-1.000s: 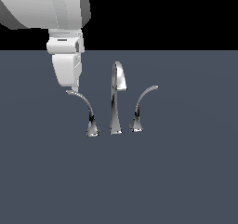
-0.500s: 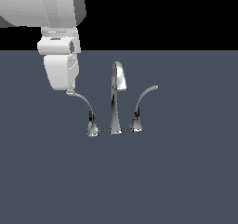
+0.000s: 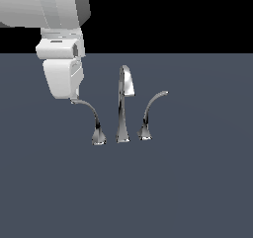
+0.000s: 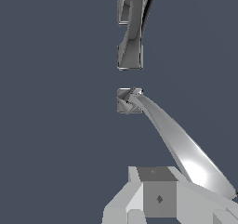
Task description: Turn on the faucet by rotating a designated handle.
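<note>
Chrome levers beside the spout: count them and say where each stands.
2. The handle stands on the exterior view's left of the spout, its tip under the tool. The other lever stands on the right. None looks hidden.

Handle (image 3: 91,116) at exterior view's left of spout (image 3: 123,103), other lever (image 3: 150,111) right

Arm (image 3: 54,7) white w/ grey shading, rounded; pincer (image 3: 63,78) white, blocky.

A plain, dark blue-grey surface (image 3: 197,182) filled the lower part of the exterior view, flat and unmarked. Above its straight far edge lay a solid black background (image 3: 173,15). In the wrist view the same blue-grey surface spread across the whole picture
</note>
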`<act>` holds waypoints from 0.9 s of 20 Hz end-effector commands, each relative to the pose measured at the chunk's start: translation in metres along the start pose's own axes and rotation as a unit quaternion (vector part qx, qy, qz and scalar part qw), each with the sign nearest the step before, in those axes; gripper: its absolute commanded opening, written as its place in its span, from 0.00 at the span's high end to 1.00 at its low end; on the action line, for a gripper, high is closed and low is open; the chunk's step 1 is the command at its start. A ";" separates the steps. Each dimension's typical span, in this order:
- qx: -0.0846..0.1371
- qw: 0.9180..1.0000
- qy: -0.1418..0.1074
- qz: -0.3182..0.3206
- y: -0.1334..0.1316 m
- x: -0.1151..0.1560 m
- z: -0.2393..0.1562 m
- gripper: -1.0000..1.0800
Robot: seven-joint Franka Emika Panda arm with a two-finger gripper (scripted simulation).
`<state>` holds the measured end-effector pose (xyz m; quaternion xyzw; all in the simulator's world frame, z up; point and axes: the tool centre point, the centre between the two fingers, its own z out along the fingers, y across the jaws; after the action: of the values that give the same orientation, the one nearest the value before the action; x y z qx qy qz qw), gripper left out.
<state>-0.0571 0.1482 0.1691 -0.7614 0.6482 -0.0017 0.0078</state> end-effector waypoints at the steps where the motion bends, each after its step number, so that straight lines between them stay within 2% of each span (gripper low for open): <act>1: -0.005 1.000 0.003 0.001 0.012 0.004 0.000 1.00; 11: -0.007 1.000 0.004 -0.002 0.040 0.009 -0.001 1.00; 13: -0.005 1.000 0.002 -0.008 0.036 0.003 -0.001 1.00; 18: -0.006 1.000 0.002 -0.006 0.045 0.021 -0.001 1.00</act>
<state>-0.0972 0.1331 0.1688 -0.7698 0.6383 0.0008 0.0036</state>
